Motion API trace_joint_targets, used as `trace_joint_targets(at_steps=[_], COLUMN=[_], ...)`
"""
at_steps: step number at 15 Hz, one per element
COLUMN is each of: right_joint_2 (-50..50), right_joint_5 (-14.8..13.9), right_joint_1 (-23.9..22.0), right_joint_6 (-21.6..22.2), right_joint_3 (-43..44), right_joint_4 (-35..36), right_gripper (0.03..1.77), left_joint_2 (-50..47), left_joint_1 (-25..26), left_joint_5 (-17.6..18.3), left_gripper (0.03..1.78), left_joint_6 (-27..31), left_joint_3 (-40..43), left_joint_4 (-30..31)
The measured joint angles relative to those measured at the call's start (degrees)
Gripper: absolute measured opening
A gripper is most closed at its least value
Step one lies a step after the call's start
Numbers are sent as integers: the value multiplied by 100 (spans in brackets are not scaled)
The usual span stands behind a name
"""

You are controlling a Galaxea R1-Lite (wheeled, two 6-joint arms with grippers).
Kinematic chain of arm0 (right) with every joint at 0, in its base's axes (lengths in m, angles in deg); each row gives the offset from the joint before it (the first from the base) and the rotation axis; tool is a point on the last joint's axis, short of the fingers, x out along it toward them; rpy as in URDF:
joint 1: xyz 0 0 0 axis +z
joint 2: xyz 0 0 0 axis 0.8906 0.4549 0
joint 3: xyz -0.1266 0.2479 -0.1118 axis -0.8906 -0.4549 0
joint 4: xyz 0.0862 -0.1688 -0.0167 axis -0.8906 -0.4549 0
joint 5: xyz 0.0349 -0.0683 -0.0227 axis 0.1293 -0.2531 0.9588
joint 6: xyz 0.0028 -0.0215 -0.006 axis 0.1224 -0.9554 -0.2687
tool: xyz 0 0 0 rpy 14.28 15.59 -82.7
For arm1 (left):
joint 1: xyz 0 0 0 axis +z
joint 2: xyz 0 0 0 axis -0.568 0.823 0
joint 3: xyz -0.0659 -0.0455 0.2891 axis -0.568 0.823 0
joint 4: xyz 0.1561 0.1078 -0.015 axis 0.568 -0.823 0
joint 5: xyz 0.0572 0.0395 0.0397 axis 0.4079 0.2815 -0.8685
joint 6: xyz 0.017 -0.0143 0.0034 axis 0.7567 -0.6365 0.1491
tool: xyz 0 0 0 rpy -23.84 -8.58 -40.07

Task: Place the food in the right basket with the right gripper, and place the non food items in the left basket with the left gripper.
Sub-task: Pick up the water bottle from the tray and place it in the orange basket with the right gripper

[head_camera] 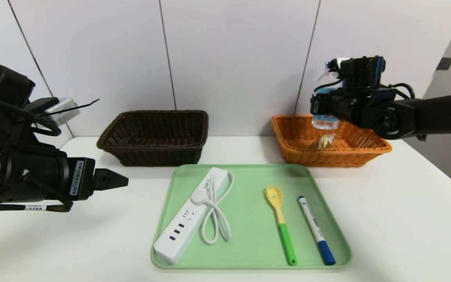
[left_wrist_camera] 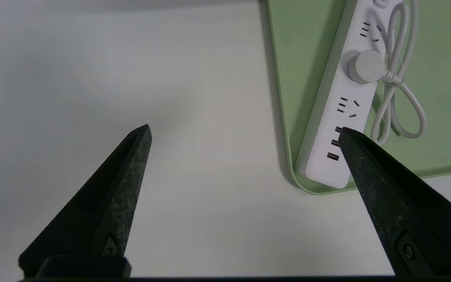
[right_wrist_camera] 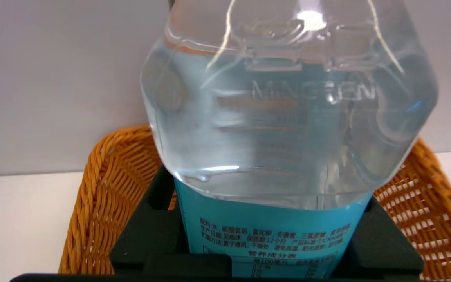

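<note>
Nearest you, the left gripper [head_camera: 110, 180] hangs over the bare table [head_camera: 405, 219] at the near left, jaws spread wide and empty, just left of the tray [head_camera: 249, 235]; leave it parked for now. Your working arm is the right one: the right gripper [right_wrist_camera: 272, 243] is clamped on the bottle [right_wrist_camera: 288, 117] at its blue label, one finger on each side, with the clear body standing out past the fingertips. In the head view the bottle hangs above the orange basket [head_camera: 300, 152], over its far middle, and does not seem to touch the weave. The snack [head_camera: 325, 141] already lies inside, just under and nearer than the bottle. To finish this step well, you should lower until the bottle is inside the rim, keep it clear of the snack, and only then let go, so it doesn't bounce out or roll. The strip [head_camera: 190, 213], spoon [head_camera: 280, 223] and marker [head_camera: 315, 231] wait on the tray for the left arm; the dark basket [head_camera: 155, 137] at the far left looks empty.
</note>
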Motion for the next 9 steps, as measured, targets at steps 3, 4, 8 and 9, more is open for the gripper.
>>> trace_joint_targets(at_steps=[3, 4, 8, 9], right_joint_2=[236, 311, 610, 673], right_joint_5=[9, 9, -9, -9], right_joint_1=[-2, -2, 23, 30], right_joint_6=[-12, -15, -55, -52], right_joint_3=[-18, -11, 30, 67], right_joint_4=[254, 366, 513, 518], right_gripper=[86, 86, 86, 86], left_joint_2=[49, 72, 151, 162], left_joint_1=[1, 1, 0, 0], left_joint_5=[0, -2, 9, 6], left_gripper=[169, 169, 169, 169], left_joint_6=[-17, -26, -33, -30], left_joint_3=[-11, -18, 1, 12], left_joint_4=[4, 6, 111, 144])
